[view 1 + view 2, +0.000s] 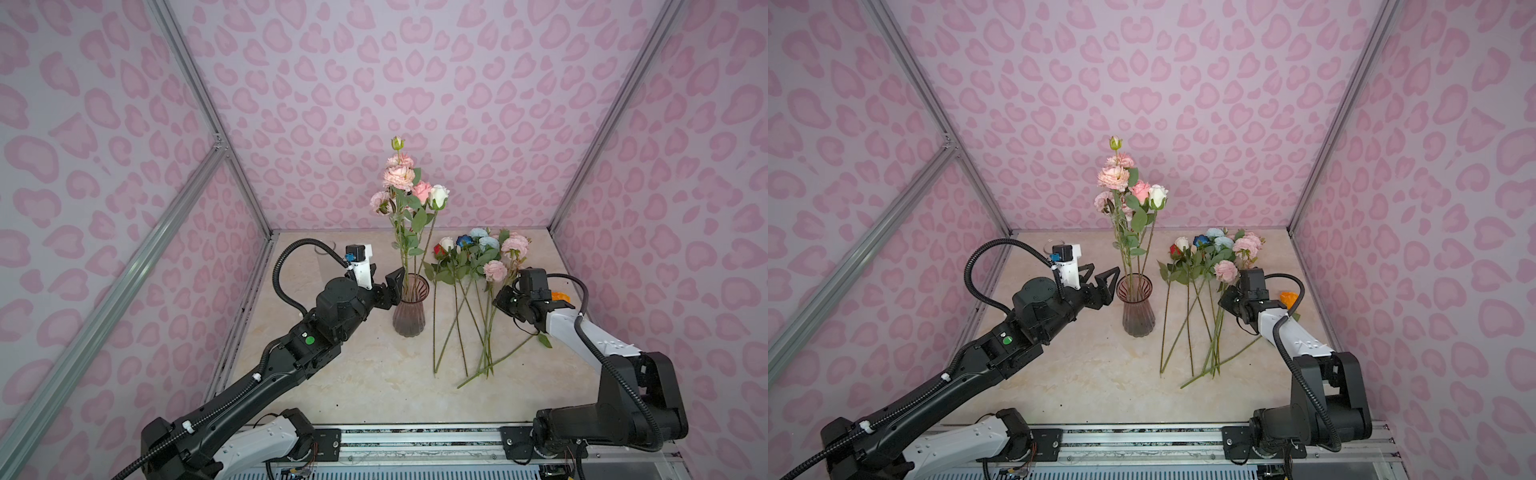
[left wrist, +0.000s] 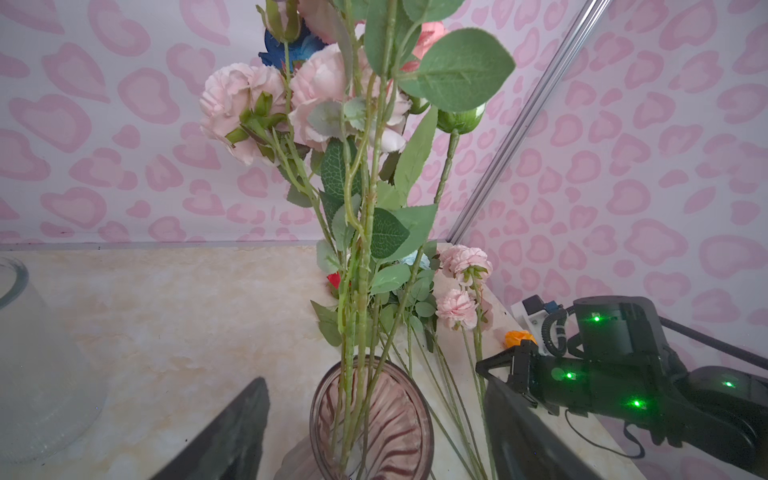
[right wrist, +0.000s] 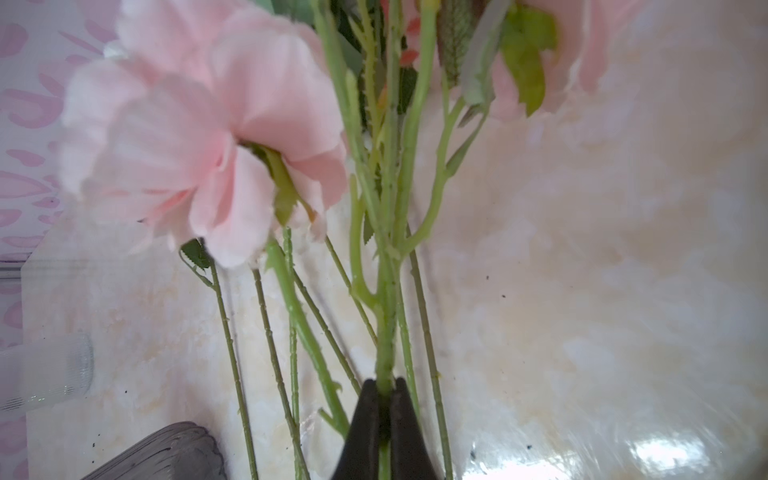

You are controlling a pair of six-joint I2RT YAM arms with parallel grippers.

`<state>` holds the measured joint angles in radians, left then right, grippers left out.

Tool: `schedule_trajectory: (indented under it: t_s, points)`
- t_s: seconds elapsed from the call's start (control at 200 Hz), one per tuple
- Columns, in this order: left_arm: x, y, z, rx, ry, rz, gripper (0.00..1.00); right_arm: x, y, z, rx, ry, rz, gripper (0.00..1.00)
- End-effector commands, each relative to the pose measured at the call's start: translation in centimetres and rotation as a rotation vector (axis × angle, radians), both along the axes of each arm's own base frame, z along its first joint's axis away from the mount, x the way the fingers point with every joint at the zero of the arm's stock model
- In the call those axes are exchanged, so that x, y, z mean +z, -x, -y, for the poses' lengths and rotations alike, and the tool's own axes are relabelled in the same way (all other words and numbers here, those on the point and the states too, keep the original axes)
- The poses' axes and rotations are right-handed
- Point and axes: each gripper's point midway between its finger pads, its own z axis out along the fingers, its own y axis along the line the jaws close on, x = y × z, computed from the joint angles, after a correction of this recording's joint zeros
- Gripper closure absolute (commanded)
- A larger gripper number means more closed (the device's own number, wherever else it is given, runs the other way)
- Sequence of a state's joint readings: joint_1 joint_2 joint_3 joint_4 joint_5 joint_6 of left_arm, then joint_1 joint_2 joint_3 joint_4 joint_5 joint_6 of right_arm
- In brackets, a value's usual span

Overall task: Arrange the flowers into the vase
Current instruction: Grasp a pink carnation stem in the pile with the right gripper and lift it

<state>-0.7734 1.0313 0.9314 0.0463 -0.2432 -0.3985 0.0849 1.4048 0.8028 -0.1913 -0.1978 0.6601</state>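
Closest to my right wrist lens, the right gripper [image 3: 384, 419] is clenched on one green stem [image 3: 384, 324] near the vase [image 3: 166, 453]. Through the left wrist, I see the left gripper [image 2: 374, 415] released, just beside the vase rim. In both top views, standing flowers [image 1: 409, 187] sit in the vase; loose flowers [image 1: 469, 266] lie right of it.

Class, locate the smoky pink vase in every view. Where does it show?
In a top view: vase mid-table, flowers standing in it.
In a top view: likewise mid-table.
Left wrist: close up, framed by the open left gripper.
Right wrist: only a ribbed edge.
Shared landmark: loose stems lying on the table.
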Motion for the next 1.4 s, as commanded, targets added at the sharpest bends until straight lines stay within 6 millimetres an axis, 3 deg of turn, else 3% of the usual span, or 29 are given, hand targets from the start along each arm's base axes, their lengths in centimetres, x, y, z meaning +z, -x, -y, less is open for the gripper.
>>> schedule_trajectory:
  t_s: [0.0,0.135,0.185,0.315,0.41,0.61,0.805,0.95,1.165,1.395]
  points:
    - [0.4,0.0,0.2,-0.011,0.002,0.01,0.18,-0.2,0.1,0.0,0.034,0.032,-0.01,1.0]
    - [0.4,0.0,0.1,-0.005,-0.002,0.013,0.18,0.2,0.1,-0.6,0.054,0.014,0.029,1.0]
    - [0.3,-0.1,0.2,-0.006,-0.003,0.012,0.18,0.0,0.0,-1.2,0.093,0.008,0.03,0.85]
    - [0.2,0.0,0.4,-0.014,-0.001,0.008,0.18,-0.3,0.2,-0.8,0.078,0.031,0.027,0.71]
    - [0.2,0.0,0.5,-0.02,0.0,0.007,0.18,-0.6,0.6,-0.9,0.078,0.055,0.016,0.68]
    - [0.1,0.0,0.6,-0.026,0.0,0.003,0.18,-2.6,1.7,-2.5,0.116,0.096,-0.054,0.7]
    - [0.1,0.0,0.6,-0.026,-0.001,0.002,0.18,-4.8,2.8,-4.3,0.133,0.104,-0.114,0.78]
    - [0.1,0.0,0.7,-0.027,0.001,-0.001,0.18,-5.5,4.0,-4.3,0.132,0.093,-0.141,0.79]
    - [-0.1,0.0,0.9,-0.038,0.005,-0.007,0.18,-4.6,4.7,-4.2,0.136,0.085,-0.115,0.78]
    - [-0.2,-0.1,0.9,-0.033,-0.002,-0.007,0.18,-5.9,4.8,-5.0,0.141,0.034,-0.148,0.78]
